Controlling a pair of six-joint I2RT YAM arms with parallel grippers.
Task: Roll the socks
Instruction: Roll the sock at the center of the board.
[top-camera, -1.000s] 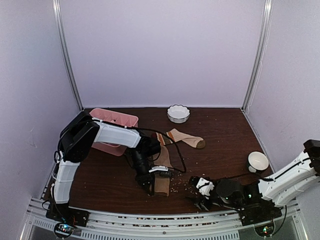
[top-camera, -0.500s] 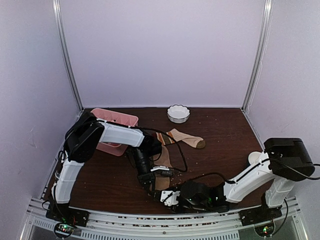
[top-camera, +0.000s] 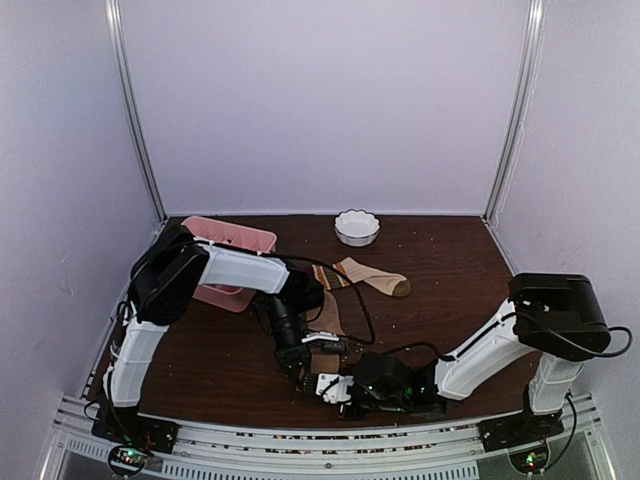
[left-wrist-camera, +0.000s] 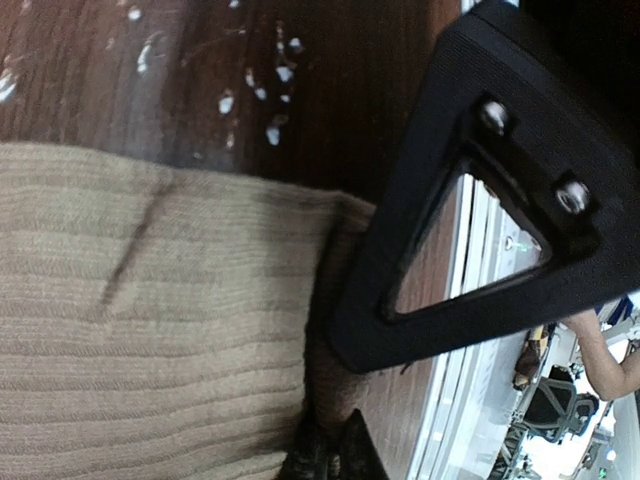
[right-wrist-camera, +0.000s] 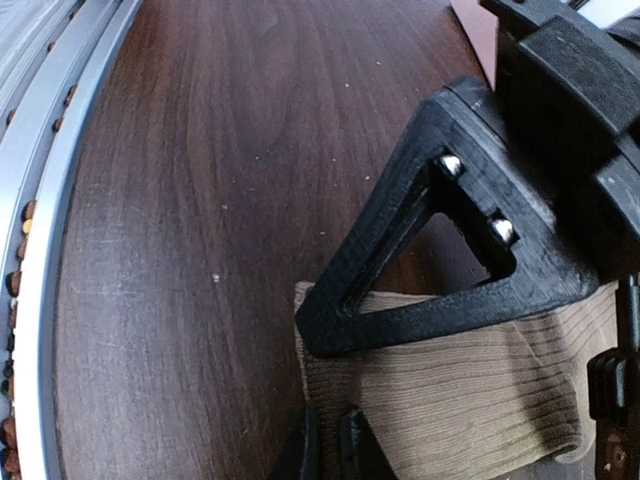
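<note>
L pincer (left-wrist-camera: 326, 452) pinched shut on tan sock (right-wrist-camera: 460, 400) end | R pincer (right-wrist-camera: 325, 445) near-closed on same end, worktop (right-wrist-camera: 200, 150) near edge | striped sock (top-camera: 372, 276) apart behind | risk: pincers collide, thin grip slips

The right arm (top-camera: 478, 352) is swung leftward from the right side of the table (top-camera: 450, 270). The right gripper (top-camera: 322, 383), earlier wide open, is now brought to the near end of the tan ribbed sock (top-camera: 324, 318), with its jaws drawn nearly together on the sock's edge.

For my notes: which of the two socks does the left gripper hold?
The plain tan ribbed sock, pinched in the jaws of the left gripper. The other sock, beige with striped cuff and dark toe, lies farther back.
</note>
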